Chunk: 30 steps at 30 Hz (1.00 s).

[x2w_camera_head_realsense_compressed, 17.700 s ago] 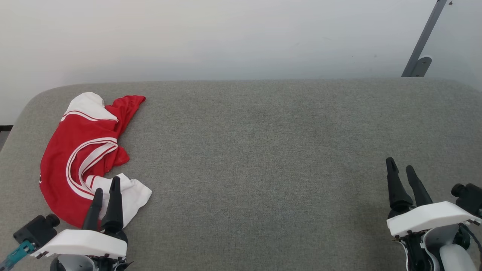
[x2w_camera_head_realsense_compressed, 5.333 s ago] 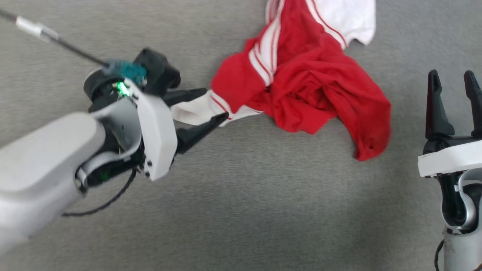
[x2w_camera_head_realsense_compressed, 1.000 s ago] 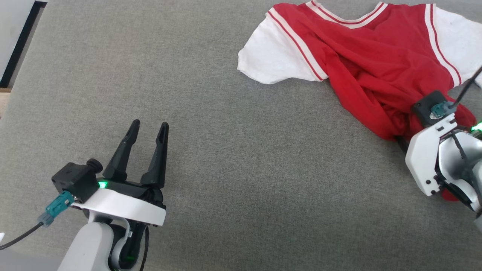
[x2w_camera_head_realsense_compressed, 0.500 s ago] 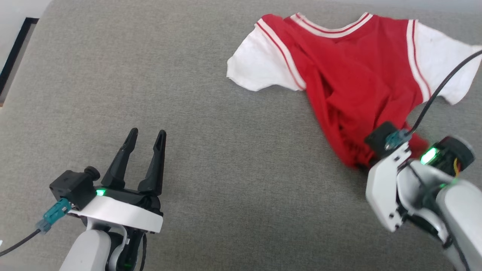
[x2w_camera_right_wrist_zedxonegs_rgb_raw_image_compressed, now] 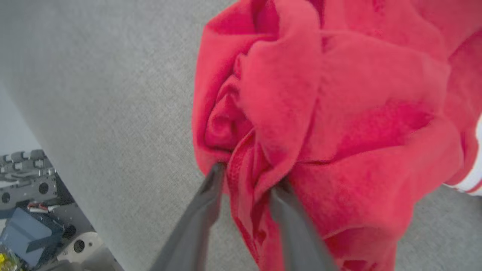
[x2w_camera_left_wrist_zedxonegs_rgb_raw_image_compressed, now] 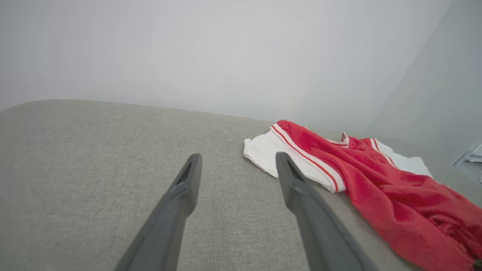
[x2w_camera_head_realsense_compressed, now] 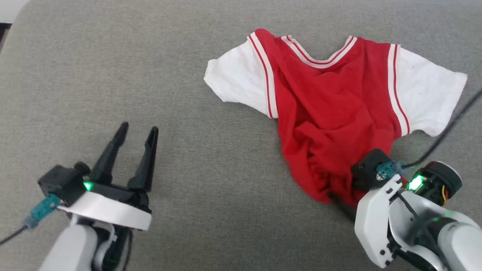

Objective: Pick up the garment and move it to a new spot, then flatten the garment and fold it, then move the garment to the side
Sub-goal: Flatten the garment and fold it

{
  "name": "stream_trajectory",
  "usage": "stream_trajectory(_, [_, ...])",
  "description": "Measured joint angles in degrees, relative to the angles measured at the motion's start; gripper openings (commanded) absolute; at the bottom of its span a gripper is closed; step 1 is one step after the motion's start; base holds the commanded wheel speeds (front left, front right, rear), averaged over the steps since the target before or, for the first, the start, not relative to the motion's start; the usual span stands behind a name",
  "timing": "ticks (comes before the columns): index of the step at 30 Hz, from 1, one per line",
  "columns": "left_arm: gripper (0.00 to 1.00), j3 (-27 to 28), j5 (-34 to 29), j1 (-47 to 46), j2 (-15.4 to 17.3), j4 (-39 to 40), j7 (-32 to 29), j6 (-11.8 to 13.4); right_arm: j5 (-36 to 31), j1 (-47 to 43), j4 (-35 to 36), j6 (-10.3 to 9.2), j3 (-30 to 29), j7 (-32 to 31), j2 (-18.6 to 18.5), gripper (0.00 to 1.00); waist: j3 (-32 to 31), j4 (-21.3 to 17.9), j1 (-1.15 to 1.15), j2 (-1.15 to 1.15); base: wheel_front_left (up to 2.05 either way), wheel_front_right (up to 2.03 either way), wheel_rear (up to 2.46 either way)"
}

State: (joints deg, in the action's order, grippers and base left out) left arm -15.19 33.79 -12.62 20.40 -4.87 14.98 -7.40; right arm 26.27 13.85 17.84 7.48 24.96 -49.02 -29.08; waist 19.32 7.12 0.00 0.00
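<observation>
Left pincer (x2w_camera_head_realsense_compressed: pixel 138 128) is being held wide open above the grey cloth surface (x2w_camera_head_realsense_compressed: pixel 226 195), with nothing being carried between its two dark fingers. The garment (x2w_camera_head_realsense_compressed: pixel 331 113) is being observed ahead of this pincer and off to its right, well apart from its fingertips, lying on the same surface. Right pincer (x2w_camera_right_wrist_zedxonegs_rgb_raw_image_compressed: pixel 249 176) is being pressed into the bunched red lower part of the garment. Its fingers are being seen part-way apart, with a ridge of red cloth standing between them and the tips sunk among the folds. Whether that ridge is being clamped or merely straddled cannot be told. Beyond the right pincer's tips the red body is being seen spread flatter, with the striped neckline (x2w_camera_head_realsense_compressed: pixel 320 60) lying at the end farthest from it. One white sleeve (x2w_camera_head_realsense_compressed: pixel 237 81) is being seen ahead and to the left of the right pincer, on the side nearer the left pincer. The other white sleeve (x2w_camera_head_realsense_compressed: pixel 425 98) is being seen ahead of the right pincer and to its right. A dark cable (x2w_camera_head_realsense_compressed: pixel 452 128) is being trailed from the right wrist, passing just beside that sleeve's outer edge.
</observation>
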Motion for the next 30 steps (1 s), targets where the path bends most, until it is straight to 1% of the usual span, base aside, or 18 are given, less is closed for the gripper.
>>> stream_trajectory(3, [1.0,-1.4,-0.13,-2.64,3.8,0.7,0.0,0.0,-0.92,-1.93,2.26,0.01,-2.93,1.65,2.68,1.0,0.27,-1.06,0.0,0.0,0.0,0.0,0.0])
stream_trajectory(6, [1.0,-4.38,-0.12,-5.64,9.51,1.27,-0.01,0.0,-3.08,-3.58,5.08,0.01,-7.59,4.44,5.1,1.0,0.35,-2.58,0.0,0.0,0.0,0.0,0.0])
stream_trajectory(8, [1.0,-6.65,0.97,-8.5,13.94,1.66,-1.02,-0.01,-4.57,-4.97,7.1,0.01,-11.74,7.33,8.04,1.0,0.41,-3.84,0.0,0.0,0.0,0.0,0.0])
stream_trajectory(9, [1.0,-6.65,0.97,-8.5,13.94,1.66,-1.02,-0.01,-4.57,-4.97,7.1,0.01,-11.74,7.33,8.04,1.0,0.41,-3.84,0.0,0.0,0.0,0.0,0.0])
stream_trajectory(10, [1.0,-7.89,1.87,-10.22,16.24,2.08,-1.88,0.0,-5.32,-5.5,8.18,0.01,-14.02,9.23,9.55,1.0,0.49,-4.53,0.0,0.0,0.0,0.0,0.0])
stream_trajectory(14, [1.0,-15.45,5.98,-18.79,25.9,3.49,-7.72,-0.01,-8.23,-7.72,10.67,0.01,-21.95,17.51,15.83,1.0,1.33,-7.61,0.0,0.0,0.0,0.0,0.0])
stream_trajectory(16, [1.0,-20.48,9.0,-23.35,29.93,3.81,-11.65,-0.01,-8.95,-8.42,10.92,0.01,-24.94,21.75,19.57,1.0,2.05,-9.16,0.0,0.0,0.0,0.0,0.0])
stream_trajectory(17, [1.0,-23.1,11.03,-25.73,31.42,3.75,-13.54,-0.16,-9.34,-8.54,10.85,0.0,-26.18,24.12,21.27,1.0,2.52,-9.93,0.0,0.0,0.0,0.0,0.0])
stream_trajectory(20, [1.0,-28.86,20.12,-32.68,34.57,2.07,-21.16,-0.15,-9.75,-8.59,9.34,0.01,-27.73,30.05,23.91,1.0,4.29,-12.06,0.0,0.0,0.0,0.0,0.0])
stream_trajectory(23, [1.0,-33.96,24.31,-39.71,37.21,-0.7,-27.74,-0.15,-8.98,-8.54,6.83,0.01,-28.29,34.77,25.41,1.0,6.33,-14.15,0.0,0.0,0.0,0.0,0.0])
stream_trajectory(26, [1.0,-38.19,27.36,-45.91,37.89,-4.5,-32.48,-0.15,-7.91,-8.49,4.31,0.01,-28.55,38.08,25.73,1.0,8.22,-16.3,0.0,0.0,0.0,0.0,0.0])
stream_trajectory(30, [1.0,-43.8,30.69,-52.14,37.89,-8.75,-37.41,-0.15,-6.68,-8.2,1.47,0.01,-26.95,40.62,26.02,1.0,10.42,-18.99,0.0,0.0,0.0,0.0,0.0])
